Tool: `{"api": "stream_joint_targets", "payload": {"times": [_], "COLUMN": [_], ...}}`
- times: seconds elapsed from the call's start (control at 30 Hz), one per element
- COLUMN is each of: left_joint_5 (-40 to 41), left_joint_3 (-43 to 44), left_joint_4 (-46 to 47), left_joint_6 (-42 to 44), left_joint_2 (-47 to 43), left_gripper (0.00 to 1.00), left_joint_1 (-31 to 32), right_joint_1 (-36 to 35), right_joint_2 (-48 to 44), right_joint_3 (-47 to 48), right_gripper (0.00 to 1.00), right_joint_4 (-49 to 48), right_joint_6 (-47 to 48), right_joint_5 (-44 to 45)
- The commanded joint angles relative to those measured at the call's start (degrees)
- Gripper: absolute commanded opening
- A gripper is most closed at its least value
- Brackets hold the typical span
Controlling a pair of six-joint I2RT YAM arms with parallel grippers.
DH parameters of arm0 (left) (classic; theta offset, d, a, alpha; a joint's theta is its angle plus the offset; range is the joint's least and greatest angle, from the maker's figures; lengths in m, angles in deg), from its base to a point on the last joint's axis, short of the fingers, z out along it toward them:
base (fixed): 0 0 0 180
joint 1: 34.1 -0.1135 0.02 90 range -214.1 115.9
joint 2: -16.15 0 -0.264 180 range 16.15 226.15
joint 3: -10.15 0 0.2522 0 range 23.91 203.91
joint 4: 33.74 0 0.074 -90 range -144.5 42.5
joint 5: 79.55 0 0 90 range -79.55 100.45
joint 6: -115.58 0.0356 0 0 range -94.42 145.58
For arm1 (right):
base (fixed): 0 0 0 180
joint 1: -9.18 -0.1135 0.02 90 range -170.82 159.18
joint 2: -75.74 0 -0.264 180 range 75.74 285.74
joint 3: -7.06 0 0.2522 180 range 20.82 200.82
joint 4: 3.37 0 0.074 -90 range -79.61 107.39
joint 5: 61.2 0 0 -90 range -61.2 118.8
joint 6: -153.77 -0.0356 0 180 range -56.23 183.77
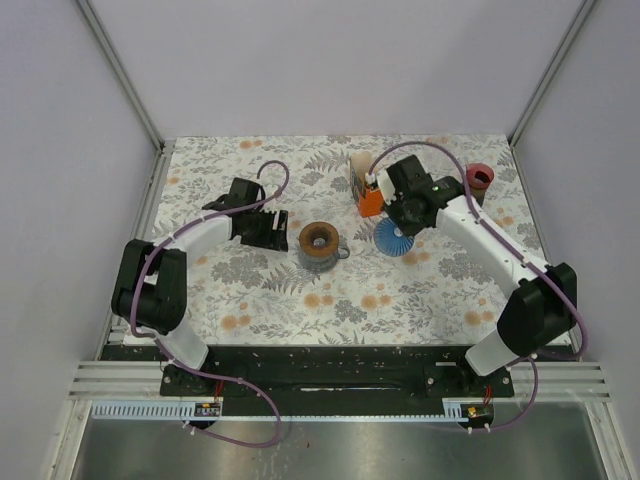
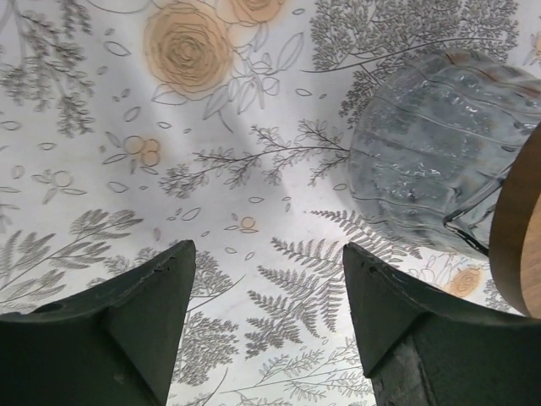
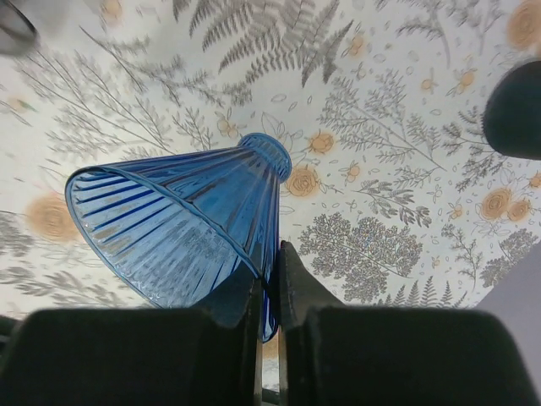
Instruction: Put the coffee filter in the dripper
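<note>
The dripper (image 1: 391, 240) is a blue ribbed glass cone held tilted in the air right of the table's middle. My right gripper (image 1: 402, 222) is shut on it. In the right wrist view its fingers (image 3: 292, 283) pinch the dripper (image 3: 177, 233) by the wall near the wide rim, one finger inside and one outside. Pale coffee filter paper (image 1: 359, 163) sticks up from an orange box (image 1: 369, 201) just behind that gripper. My left gripper (image 1: 270, 228) hangs open to the left, and in its wrist view (image 2: 267, 247) only the tablecloth lies between its fingers.
A glass server with a wooden collar (image 1: 319, 245) stands mid-table between the two grippers, and its ribbed glass belly (image 2: 423, 152) is close to the left gripper's right finger. A red cup (image 1: 480, 178) stands at the back right. The cloth has a floral print.
</note>
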Motion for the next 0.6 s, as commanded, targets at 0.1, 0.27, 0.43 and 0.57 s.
{"api": "stream_joint_targets", "payload": {"times": [0.1, 0.27, 0.43, 0.57], "left_joint_5": [7.3, 9.0, 4.9, -2.4], "left_joint_3": [10.9, 18.2, 24.5, 25.6], "left_joint_4": [-11.0, -16.5, -20.4, -21.3], "left_joint_6": [4.8, 5.2, 5.1, 2.5], "left_joint_2": [-4.3, -6.3, -9.5, -12.1], "left_gripper": [0.74, 0.74, 0.74, 0.74], "left_joint_1": [-1.8, -2.0, -2.0, -1.9], "right_joint_1": [1.4, 1.4, 1.2, -0.9], "right_joint_2": [-0.6, 5.9, 15.7, 21.0], "right_joint_3": [20.5, 30.5, 36.7, 41.0], "right_gripper": [0.00, 0.00, 0.00, 0.00], "right_joint_4": [12.1, 13.3, 14.0, 16.0], "right_joint_6": [-13.7, -23.6, -30.6, -31.0], "right_joint_5": [-12.8, -29.3, -39.9, -39.8]}}
